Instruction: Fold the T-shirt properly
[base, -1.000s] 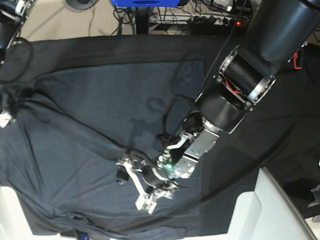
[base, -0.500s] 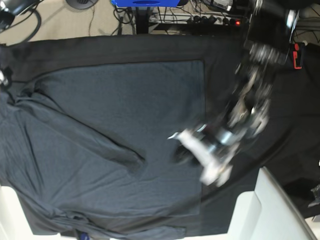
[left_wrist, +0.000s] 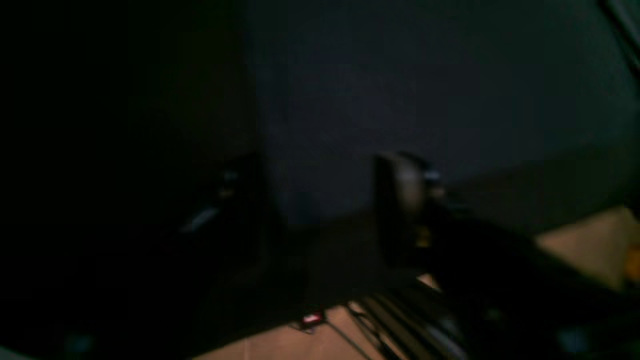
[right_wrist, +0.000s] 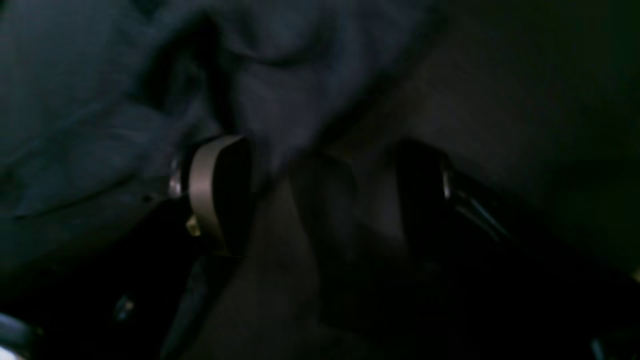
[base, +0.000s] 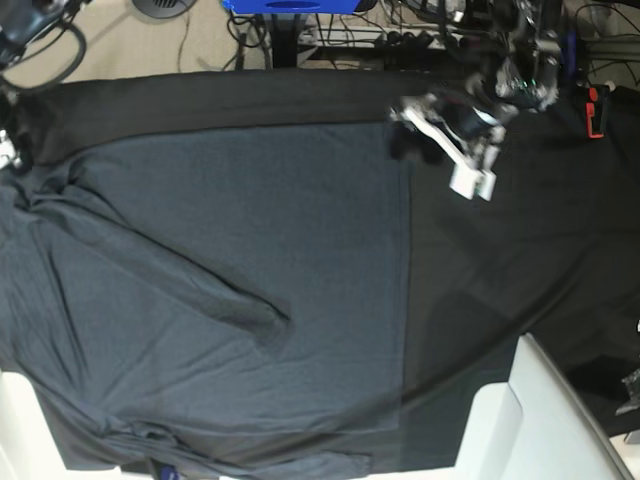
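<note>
The left gripper (base: 455, 150) hovers off the far right corner of the large dark slate-grey knit T-shirt (base: 230, 290), its fingers (base: 470, 180) apart and empty. The right gripper (right_wrist: 320, 195) spreads its fingers (right_wrist: 215, 190) wide (nothing between them), one beside rumpled shirt fabric. The shirt lies on the black-covered desk (base: 500, 260). No legible writing.

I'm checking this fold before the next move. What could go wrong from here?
The T-shirt carries a diagonal ridge ending in a bump; folding over it may press in creases. The left hand hovers empty near the far edge and might also pinch the black table covering. The shirt's near hem is bunched, so the edges may not align.
</note>
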